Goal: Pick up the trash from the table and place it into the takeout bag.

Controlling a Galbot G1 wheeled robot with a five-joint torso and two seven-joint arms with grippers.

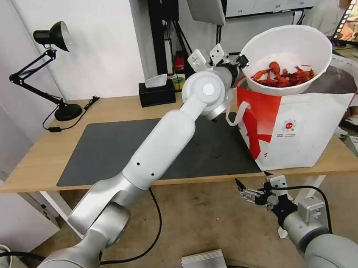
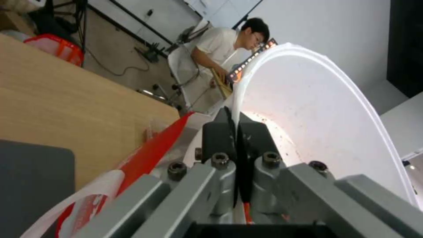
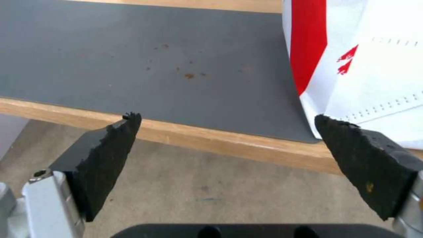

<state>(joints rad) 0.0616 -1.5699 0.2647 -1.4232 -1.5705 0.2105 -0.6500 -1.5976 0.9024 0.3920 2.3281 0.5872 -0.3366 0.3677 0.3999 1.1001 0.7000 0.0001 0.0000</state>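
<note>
The table (image 1: 33, 166) is carrying the dark grey mat (image 1: 104, 154) across its middle, and the takeout bag (image 1: 311, 133) is standing upright on the table's right end, partly over the mat's right edge, its mouth facing up. Directly above that mouth the white bowl (image 1: 285, 50) of red crayfish shells (image 1: 284, 76) is hanging, its base just over the bag's rim. The bowl is tipping toward the robot, so its open face is showing in the head view and the shells are lying against the lower wall nearest the bag.

The left arm is reaching diagonally up and across the mat, elbow low in front of the table and wrist high beside the bag. The left gripper (image 1: 239, 62) is sitting at the bowl's left rim; in the left wrist view its black fingers (image 2: 220, 135) are pressing together on the thin white edge, one inside and one outside the wall.

The right arm is hanging low in front of the table, below the bag. The right gripper (image 3: 227, 132) is pointing at the table's front edge, its black pads (image 3: 110, 155) standing wide apart and holding nothing.
</note>
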